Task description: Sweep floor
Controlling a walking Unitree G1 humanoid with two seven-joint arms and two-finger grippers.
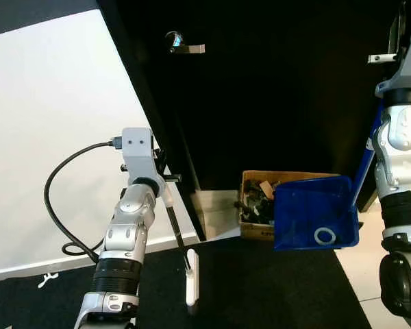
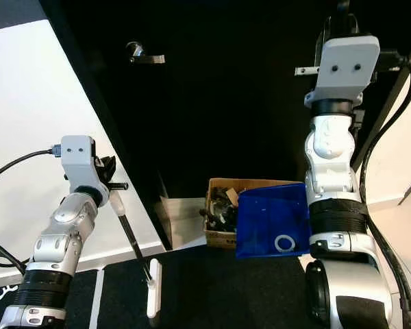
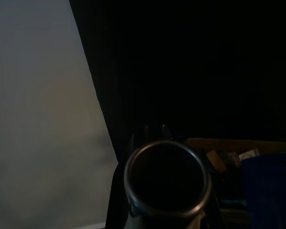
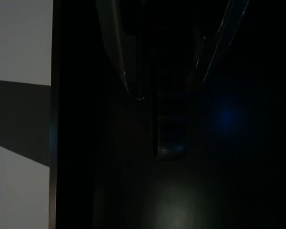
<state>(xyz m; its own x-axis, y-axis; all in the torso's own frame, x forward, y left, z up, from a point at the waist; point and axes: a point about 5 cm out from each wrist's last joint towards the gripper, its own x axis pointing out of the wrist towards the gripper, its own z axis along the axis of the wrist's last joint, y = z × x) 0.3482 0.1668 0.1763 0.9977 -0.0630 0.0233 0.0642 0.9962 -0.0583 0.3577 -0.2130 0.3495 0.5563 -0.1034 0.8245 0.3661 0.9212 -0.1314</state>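
Door (image 1: 274, 103), black, fills the room ahead beside a white wall (image 1: 48, 137). Blue dustpan (image 1: 315, 212) tilts over a cardboard box (image 1: 257, 205), raised by the right gripper (image 2: 346, 31). Left gripper (image 1: 163, 168) clasps the broom handle (image 1: 178, 229).

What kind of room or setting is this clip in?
Probably a home hallway or entry: a black door with a silver lever handle, a white wall with baseboard, and a brown cardboard box of scraps on the floor behind a blue plastic dustpan.
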